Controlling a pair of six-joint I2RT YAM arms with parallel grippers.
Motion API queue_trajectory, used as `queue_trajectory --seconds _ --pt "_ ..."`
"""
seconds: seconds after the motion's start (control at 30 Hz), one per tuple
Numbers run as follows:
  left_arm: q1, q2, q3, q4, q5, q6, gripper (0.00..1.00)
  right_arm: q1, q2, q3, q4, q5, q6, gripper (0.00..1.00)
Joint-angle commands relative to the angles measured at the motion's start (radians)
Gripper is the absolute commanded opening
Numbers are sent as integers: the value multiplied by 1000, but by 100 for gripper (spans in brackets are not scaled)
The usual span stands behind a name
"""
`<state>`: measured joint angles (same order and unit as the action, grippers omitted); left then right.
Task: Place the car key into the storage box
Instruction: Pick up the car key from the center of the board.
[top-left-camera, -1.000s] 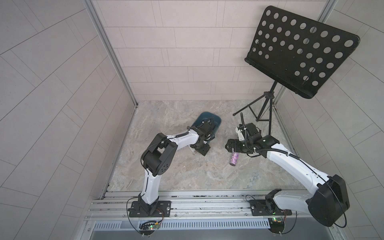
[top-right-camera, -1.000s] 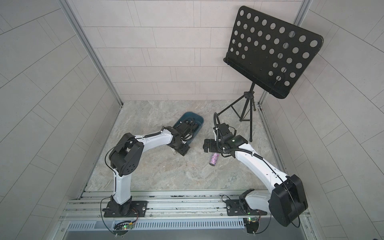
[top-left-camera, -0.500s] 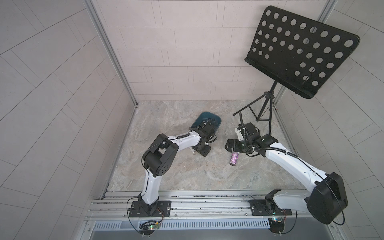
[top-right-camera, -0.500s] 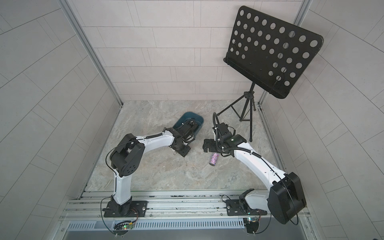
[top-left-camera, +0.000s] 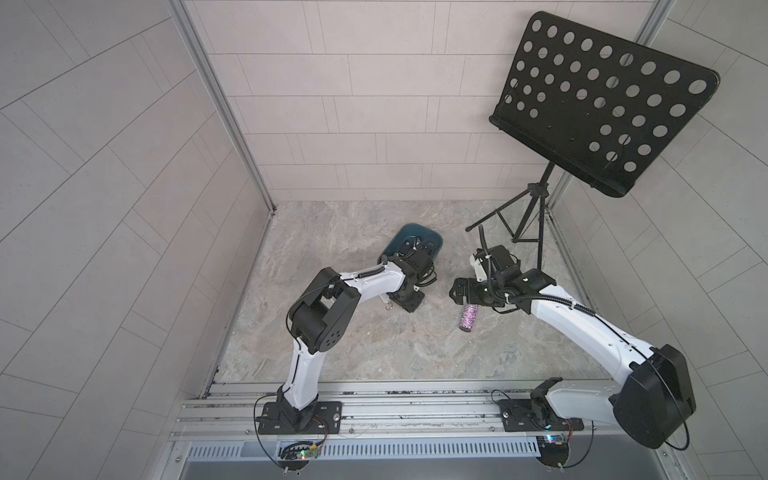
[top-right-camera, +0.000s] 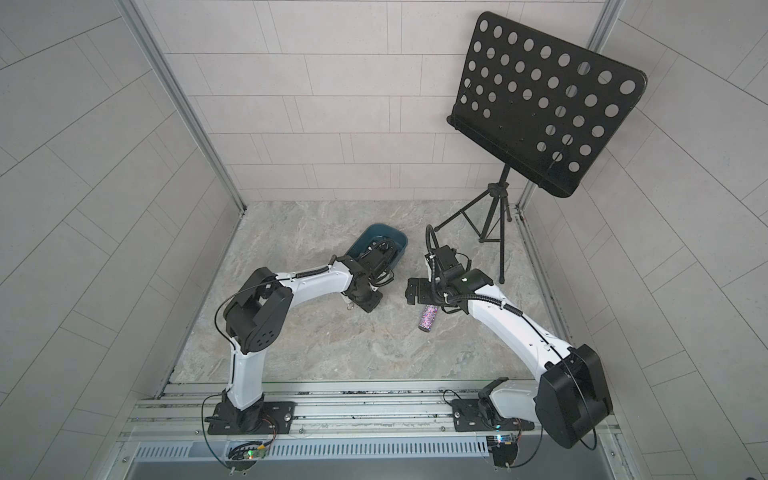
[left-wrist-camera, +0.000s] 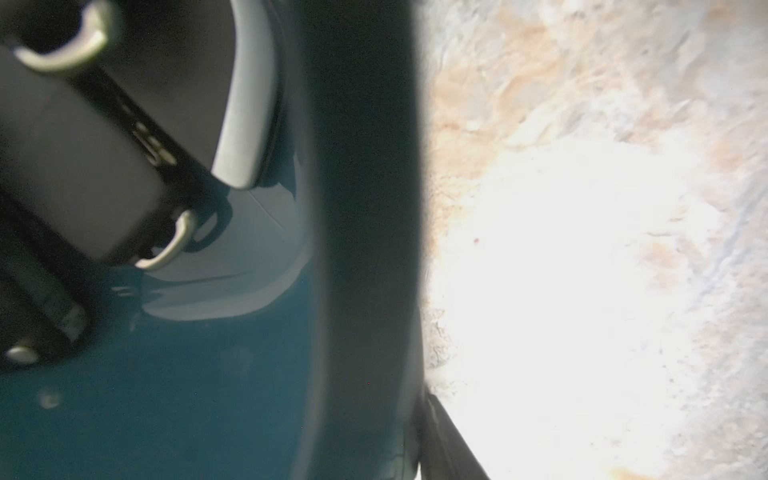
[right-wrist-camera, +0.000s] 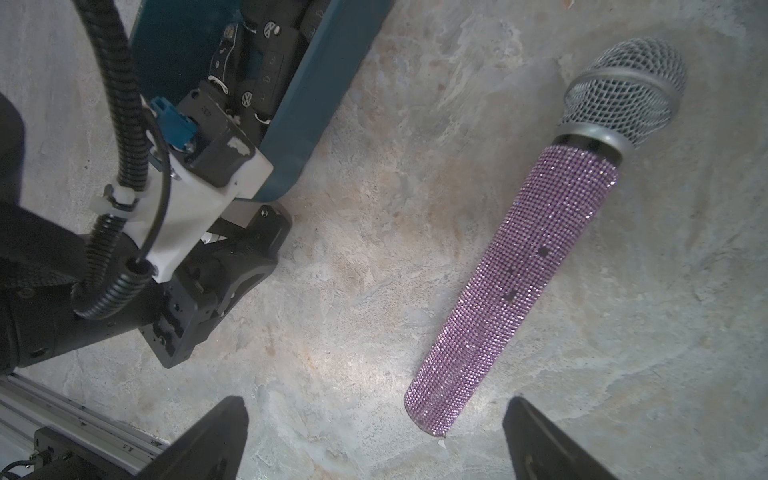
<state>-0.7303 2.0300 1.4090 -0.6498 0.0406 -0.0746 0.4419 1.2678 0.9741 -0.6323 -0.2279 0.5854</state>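
Storage box (top-left-camera: 400, 243) half behind left arm (top-left-camera: 374, 282); left fingers' (right-wrist-camera: 272, 222) closure unclear, right fingers (right-wrist-camera: 216, 440) spread.

You find the storage box (top-left-camera: 398, 243) at the far middle of the table, a little left of centre; it is a dark teal tub (top-right-camera: 365, 239) with rounded corners and low walls, standing upright and open; its near end is covered from above; inside lie several black key fobs (right-wrist-camera: 257, 95), packed close together, some with round badges; one fob (left-wrist-camera: 75, 166) carries silvery metal loops; just near the box's near end a small silvery key ring (top-left-camera: 388, 306) shows; its key is hidden.
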Motion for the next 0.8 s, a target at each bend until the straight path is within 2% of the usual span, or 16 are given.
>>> queue_trajectory --seconds 0.0,0.5,0.77 --pt "-7 23 -8 -29 -45 2 35 -4 -10 5 3 10 18 100" --pt "-11 -184 -31 -49 36 -47 33 -16 11 8 25 -1 16 100" --pt "6 -217 69 -103 53 -62 33 -34 25 16 47 5 36 100"
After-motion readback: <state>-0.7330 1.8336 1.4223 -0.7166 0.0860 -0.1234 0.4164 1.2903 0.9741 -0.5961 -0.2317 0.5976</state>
